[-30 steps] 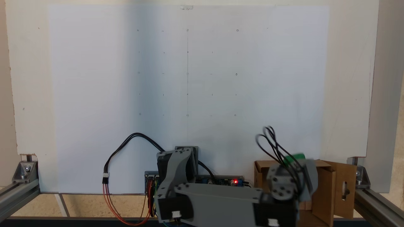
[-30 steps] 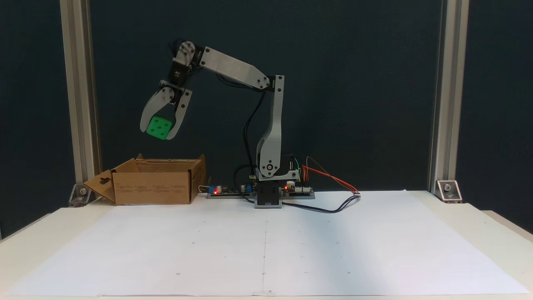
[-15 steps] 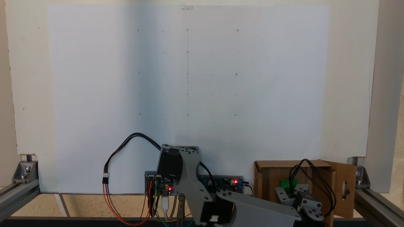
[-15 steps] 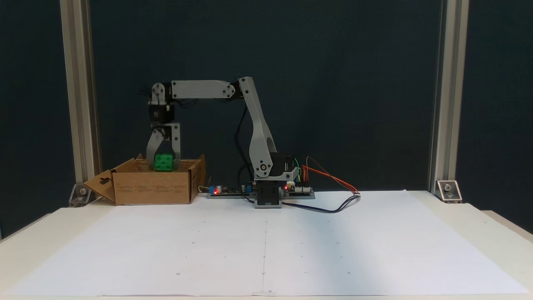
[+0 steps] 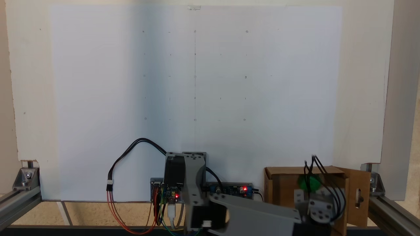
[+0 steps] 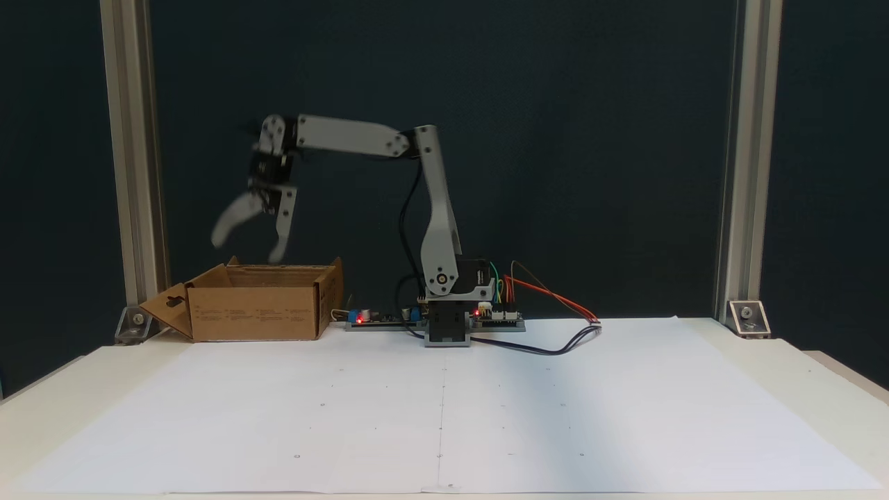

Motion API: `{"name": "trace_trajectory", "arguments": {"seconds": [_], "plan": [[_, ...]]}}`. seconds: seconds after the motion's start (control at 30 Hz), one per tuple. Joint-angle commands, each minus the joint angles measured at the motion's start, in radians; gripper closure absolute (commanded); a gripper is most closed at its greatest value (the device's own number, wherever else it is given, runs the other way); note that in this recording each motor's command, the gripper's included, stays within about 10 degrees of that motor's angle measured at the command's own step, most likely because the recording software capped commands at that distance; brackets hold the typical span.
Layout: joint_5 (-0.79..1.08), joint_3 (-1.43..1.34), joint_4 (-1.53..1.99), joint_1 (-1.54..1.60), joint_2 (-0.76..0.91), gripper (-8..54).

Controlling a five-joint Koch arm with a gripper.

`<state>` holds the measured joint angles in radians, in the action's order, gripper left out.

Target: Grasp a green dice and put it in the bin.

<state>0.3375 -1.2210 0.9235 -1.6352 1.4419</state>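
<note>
**Dice dropped, arm backing off**

Since half a second earlier the gripper [image 6: 248,243] had lifted out of the bin [image 6: 257,312], jaws spread and empty. The green dice [image 5: 310,183] sat blurred inside the box, likely just released, so the arm rose clear.

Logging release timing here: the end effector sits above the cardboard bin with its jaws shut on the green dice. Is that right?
Not quite. The end effector is above the bin, but in the fixed view from the front its jaws are spread wide with nothing between them. The green dice shows inside the bin in the fixed view from above, blurred.
</note>
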Motion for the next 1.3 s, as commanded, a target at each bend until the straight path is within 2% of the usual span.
{"name": "trace_trajectory", "arguments": {"seconds": [0.0, 0.27, 0.57, 0.73, 1.0, 1.13, 1.27], "plan": [[-0.15, 0.06, -0.011, 0.146, 0.104, 3.0], [-0.278, 0.069, -0.012, 0.719, 0.212, 1.5], [-0.353, 0.067, -0.084, 1.365, 0.186, 1.4], [-0.4, 0.029, -0.158, 1.716, 0.112, 1.3], [-0.396, -0.446, -0.58, 1.778, 0.16, 1.4], [-0.396, -0.71, -0.787, 1.767, 0.287, 1.5], [-0.399, -0.861, -0.974, 1.695, 0.419, 1.4]]}}
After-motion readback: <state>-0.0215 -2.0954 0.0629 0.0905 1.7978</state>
